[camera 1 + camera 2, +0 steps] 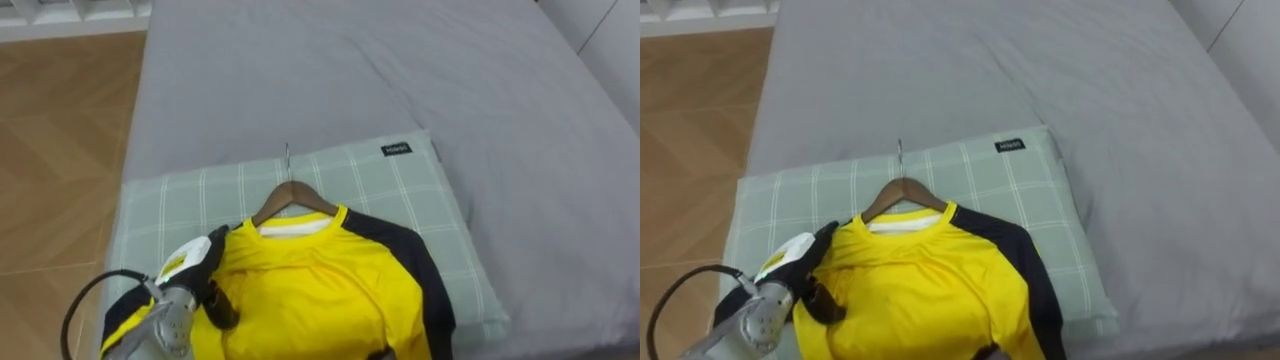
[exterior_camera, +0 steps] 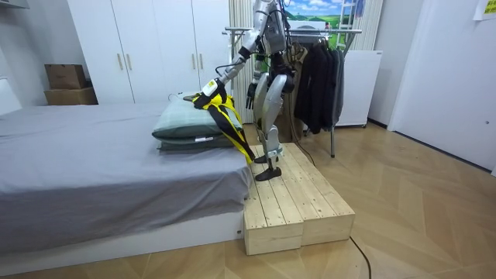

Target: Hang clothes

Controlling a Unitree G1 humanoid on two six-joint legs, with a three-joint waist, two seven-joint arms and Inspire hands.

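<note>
The left hand (image 1: 188,304) comes in low on the robot's left, its dark fingers (image 1: 222,306) open at the near shoulder of the yellow shirt (image 1: 310,290), not pinching the cloth there. The shirt, with dark sleeves, spreads away from the hand toward the robot's right and lies on a checked pillow (image 1: 400,190) on the grey bed (image 1: 450,80). Its collar sits on a wooden hanger (image 1: 290,196) just beyond and to the right of the hand, the metal hook pointing away across the pillow. In the room view the robot stands on a wooden platform (image 2: 294,194) at the bedside, left arm stretched out to the pillow's edge, with part of the shirt hanging down below the hand off the side of the bed. The right hand (image 2: 251,97) hangs by the robot's body, open. Behind the robot stands a rack (image 2: 329,31) with dark clothes (image 2: 318,77).
</note>
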